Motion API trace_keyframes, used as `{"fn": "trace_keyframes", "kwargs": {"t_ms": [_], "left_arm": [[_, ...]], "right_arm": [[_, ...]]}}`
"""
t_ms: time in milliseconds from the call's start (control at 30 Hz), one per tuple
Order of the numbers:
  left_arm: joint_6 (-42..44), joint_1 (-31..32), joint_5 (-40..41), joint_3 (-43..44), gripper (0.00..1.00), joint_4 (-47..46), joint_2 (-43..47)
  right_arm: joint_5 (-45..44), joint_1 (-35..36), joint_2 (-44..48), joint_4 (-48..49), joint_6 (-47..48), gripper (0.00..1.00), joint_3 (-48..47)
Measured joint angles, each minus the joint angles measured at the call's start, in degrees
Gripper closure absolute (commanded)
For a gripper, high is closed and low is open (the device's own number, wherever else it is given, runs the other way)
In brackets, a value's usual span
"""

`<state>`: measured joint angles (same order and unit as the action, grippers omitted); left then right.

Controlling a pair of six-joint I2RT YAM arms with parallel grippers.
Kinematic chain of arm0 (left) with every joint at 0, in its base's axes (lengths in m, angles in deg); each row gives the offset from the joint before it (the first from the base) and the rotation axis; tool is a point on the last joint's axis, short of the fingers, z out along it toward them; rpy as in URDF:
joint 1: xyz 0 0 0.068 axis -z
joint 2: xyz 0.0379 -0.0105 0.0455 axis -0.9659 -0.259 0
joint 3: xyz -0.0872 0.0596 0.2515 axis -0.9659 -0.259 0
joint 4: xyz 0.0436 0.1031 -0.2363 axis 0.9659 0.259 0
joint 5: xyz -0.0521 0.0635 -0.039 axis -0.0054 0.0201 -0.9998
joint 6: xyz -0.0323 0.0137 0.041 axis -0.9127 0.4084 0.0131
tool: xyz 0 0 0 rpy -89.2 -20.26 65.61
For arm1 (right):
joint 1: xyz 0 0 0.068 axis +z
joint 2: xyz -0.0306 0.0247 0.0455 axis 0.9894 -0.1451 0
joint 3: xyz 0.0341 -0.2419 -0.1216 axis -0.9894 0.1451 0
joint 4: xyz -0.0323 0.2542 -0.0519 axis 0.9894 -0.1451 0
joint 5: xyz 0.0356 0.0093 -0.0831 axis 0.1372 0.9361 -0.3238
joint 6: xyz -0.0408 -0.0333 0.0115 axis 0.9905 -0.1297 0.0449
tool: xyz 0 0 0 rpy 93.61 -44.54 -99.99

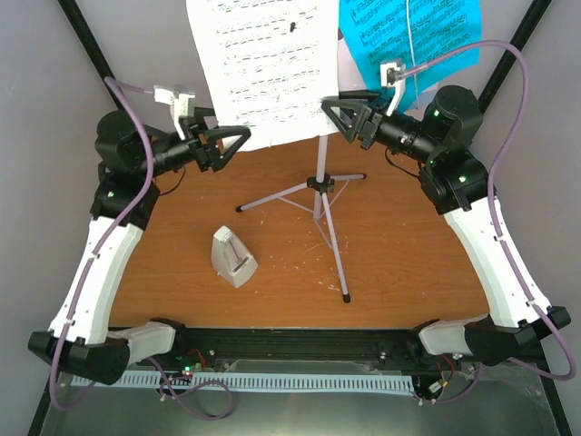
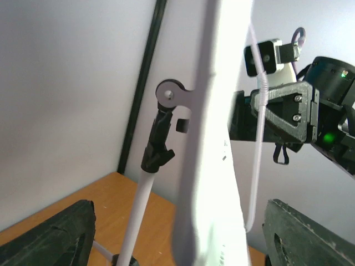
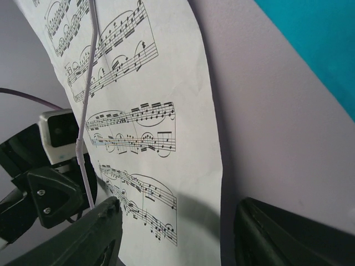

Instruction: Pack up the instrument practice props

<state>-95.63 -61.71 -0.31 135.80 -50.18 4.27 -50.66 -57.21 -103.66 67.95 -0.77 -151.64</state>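
1. The left gripper (image 1: 229,145) has its jaws spread wide. Its fingers (image 2: 55,238) stand on either side of the white sheet-music page (image 1: 259,68), seen edge-on, and grip nothing.
2. The right gripper (image 1: 345,113) has its jaws partly spread around that page's lower right part; whether they touch it I cannot tell.
3. The page hangs on the music stand (image 1: 321,168), between both grippers. A blue page (image 1: 413,36) sits beside it, above the right gripper.
4. The stand's tripod legs (image 1: 338,245) rest on the brown wooden table (image 1: 408,254). The metronome (image 1: 233,258) sits nearer the arm bases, left of the stand and apart from both grippers.
5. Pale grey walls (image 1: 45,54) enclose the table.
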Motion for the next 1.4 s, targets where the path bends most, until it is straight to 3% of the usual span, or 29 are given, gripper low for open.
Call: {"fn": "trace_keyframes", "kwargs": {"t_ms": [167,333,500,667,1033,1400], "left_arm": [[3.3,0.0,5.9,0.5,0.15,3.6,5.6],[5.2,0.0,7.9,5.2,0.33,6.3,8.3],[3.4,0.2,4.6,11.0,0.45,7.5,6.9],[2.6,5.2,3.3,16.2,0.46,9.6,3.5],[3.4,15.2,10.6,22.3,0.46,15.8,-4.6],[4.4,19.4,22.2,26.8,0.49,17.0,-8.2]], "right_arm": [[1.0,0.0,-0.8,1.4,-1.0,0.53,-0.2],[2.0,0.0,-1.4,2.8,-2.2,0.60,-0.3],[3.0,0.0,-2.3,4.5,-3.6,0.63,-0.4],[3.5,0.8,-3.5,4.9,-4.1,0.68,-2.2],[1.4,2.1,-4.7,4.3,-3.0,0.96,-3.5],[-0.1,2.4,-4.7,4.2,-1.7,0.97,-3.5]]}}
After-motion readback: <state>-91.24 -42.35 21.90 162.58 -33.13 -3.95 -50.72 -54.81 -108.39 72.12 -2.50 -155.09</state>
